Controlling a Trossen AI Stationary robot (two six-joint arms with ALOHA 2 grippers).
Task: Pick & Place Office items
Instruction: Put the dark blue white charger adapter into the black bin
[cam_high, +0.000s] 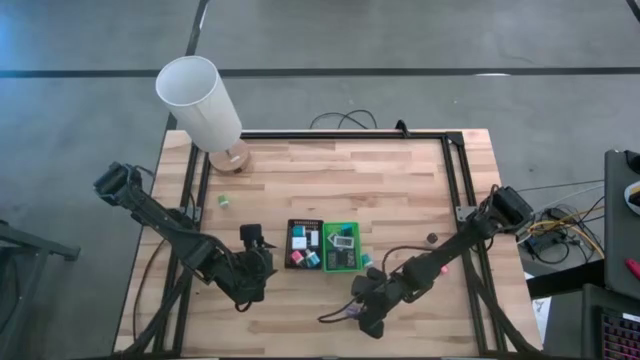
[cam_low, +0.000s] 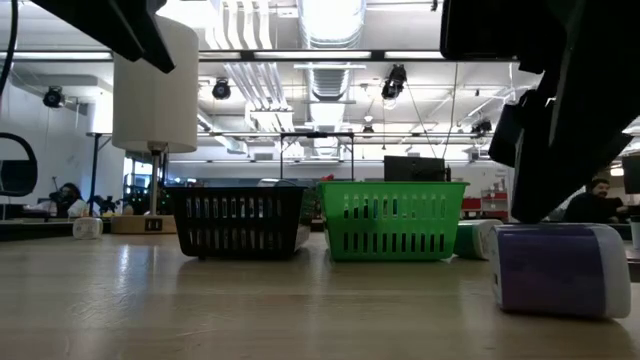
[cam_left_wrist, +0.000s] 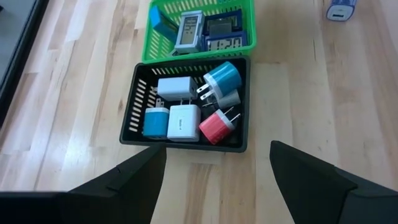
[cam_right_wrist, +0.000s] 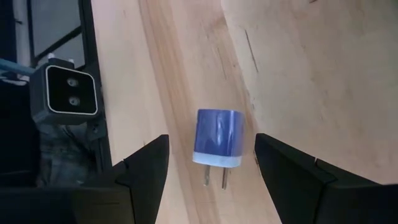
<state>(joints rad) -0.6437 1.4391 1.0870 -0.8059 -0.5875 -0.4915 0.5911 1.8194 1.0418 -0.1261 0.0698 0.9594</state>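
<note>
The right gripper (cam_right_wrist: 211, 163) hovered low over the wooden table (cam_high: 330, 180) near its front edge, its two dark fingers spread wide with nothing between them. Directly beneath, in the gap, lay a small blue-purple plug adapter with a white base and two metal prongs (cam_right_wrist: 218, 140), flat on the wood and touching neither finger. In the low view the same adapter (cam_low: 560, 268) filled the right foreground, close to the edge of the frame, and the dark arm above it was hard to make out.

The left gripper (cam_left_wrist: 214, 168) hung just to the left of the black slotted plastic tray (cam_left_wrist: 134, 106), its fingers likewise wide apart and empty. That tray held several adapters: two white cubes, a teal one, a blue-capped one and a pink one (cam_left_wrist: 216, 127), some overlapping so their shapes were partly hidden. Touching it on the far side stood the green slotted plastic tray (cam_left_wrist: 245, 25), whose contents looked like small digital displays, cut off by the frame edge. A tiny green piece (cam_high: 224, 200) lay alone on the table near the tall white cylinder lamp (cam_high: 200, 100).
</note>
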